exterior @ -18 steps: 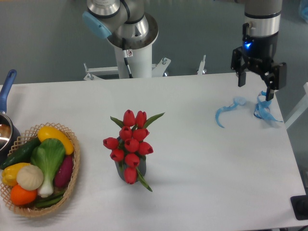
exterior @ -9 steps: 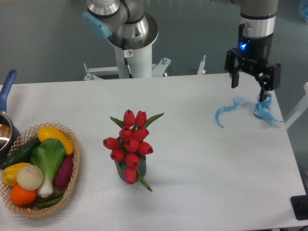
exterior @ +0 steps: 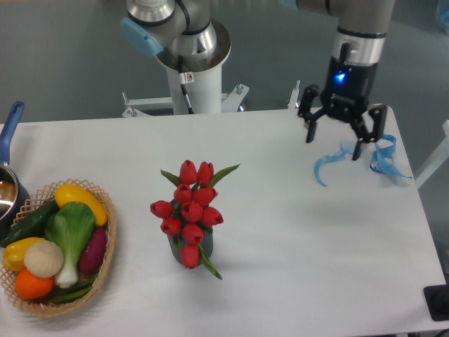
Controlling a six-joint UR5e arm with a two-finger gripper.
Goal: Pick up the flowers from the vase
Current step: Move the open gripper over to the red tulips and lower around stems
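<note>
A bunch of red tulip flowers (exterior: 189, 209) with green leaves stands in a small dark grey vase (exterior: 179, 250) near the middle of the white table. The buds hide most of the vase. My gripper (exterior: 334, 146) hangs open above the far right part of the table, well to the right of the flowers and behind them, with nothing between its fingers.
A blue ribbon (exterior: 350, 147) lies on the table just below and right of the gripper. A wicker basket (exterior: 106, 242) with vegetables sits at the left front. A pot with a blue handle (exterior: 10, 126) is at the left edge. The arm's base (exterior: 193, 67) stands behind the table.
The gripper has moved left, away from the right edge and toward the table's middle, and has turned about its axis. It stays open. The flowers and vase have not moved.
</note>
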